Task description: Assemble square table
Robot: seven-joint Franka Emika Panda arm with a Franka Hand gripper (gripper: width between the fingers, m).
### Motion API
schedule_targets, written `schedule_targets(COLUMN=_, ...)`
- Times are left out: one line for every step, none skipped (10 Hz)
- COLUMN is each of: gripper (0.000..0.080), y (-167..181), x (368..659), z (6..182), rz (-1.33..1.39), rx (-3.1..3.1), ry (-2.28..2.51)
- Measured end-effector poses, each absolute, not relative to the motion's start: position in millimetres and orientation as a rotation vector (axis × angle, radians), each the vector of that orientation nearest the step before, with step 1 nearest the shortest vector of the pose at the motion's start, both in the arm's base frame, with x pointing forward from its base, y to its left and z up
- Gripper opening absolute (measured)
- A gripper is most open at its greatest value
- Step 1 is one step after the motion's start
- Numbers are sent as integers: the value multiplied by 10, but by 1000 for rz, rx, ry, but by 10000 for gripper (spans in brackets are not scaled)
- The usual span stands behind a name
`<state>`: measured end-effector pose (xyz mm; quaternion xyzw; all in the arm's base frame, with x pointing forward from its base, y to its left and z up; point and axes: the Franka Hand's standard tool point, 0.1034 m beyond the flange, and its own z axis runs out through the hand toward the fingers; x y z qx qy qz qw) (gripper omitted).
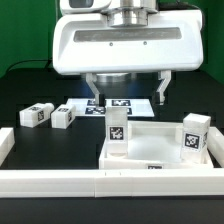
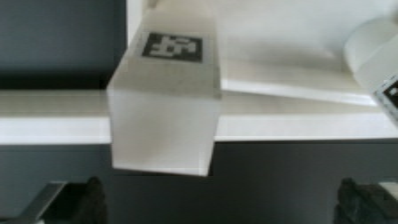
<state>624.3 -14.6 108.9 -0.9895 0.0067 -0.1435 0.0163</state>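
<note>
The square table's white panel (image 1: 150, 152) lies flat at the exterior view's right, raised rim up. Two white tag-marked leg posts stand upright on it: one (image 1: 117, 130) at its left corner, one (image 1: 194, 135) at its right. Two more legs (image 1: 38, 114) (image 1: 63, 117) lie loose on the black table at the left. My gripper (image 1: 125, 97) hangs open above and just in front of the left post, holding nothing. In the wrist view that post (image 2: 169, 100) shows from above, ahead of the open gripper (image 2: 217, 205); the dark fingertips (image 2: 71, 202) stand wide apart. The other post (image 2: 377, 60) shows at the edge.
The marker board (image 1: 140, 104) lies flat behind the panel, well behind the gripper. White border rails run along the front (image 1: 90, 182) and the left (image 1: 5, 140) of the work area.
</note>
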Motion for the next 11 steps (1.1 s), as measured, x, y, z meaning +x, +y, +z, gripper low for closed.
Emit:
schedule_targets(gripper=649, y=-161, x=6205, z=1062, rz=-317, rx=-3072, ry=16)
schedule_targets(gripper=649, y=-224, x=6198, z=1075, rz=-185, rx=-3069, ry=5)
schedule_targets(gripper=649, y=-272, x=6218, z=1100, rz=-98, rx=-3070, ry=-13)
schedule_targets(gripper=649, y=-248, x=6231, z=1096, rz=-64, rx=-3064, ry=-6)
schedule_targets(gripper=649, y=-248, x=6234, z=1090, rz=-70, rx=-3065, ry=-7)
schedule_targets(gripper=649, y=-251, x=6233, z=1089, rz=-69, rx=-3065, ry=-7)
schedule_targets(gripper=649, y=-258, x=6230, z=1080, rz=-69, rx=-3064, ry=26)
schedule_targets(gripper=649, y=-304, x=6202, z=1026, rz=-73, rx=-3068, ry=151)
schedule_targets(gripper=649, y=-306, x=6169, z=974, rz=-85, rx=-3075, ry=155)
schedule_targets(gripper=649, y=-319, x=6137, z=942, rz=-82, rx=-3077, ry=152)
schedule_targets(gripper=649, y=-340, x=6128, z=924, rz=-85, rx=-3078, ry=153)
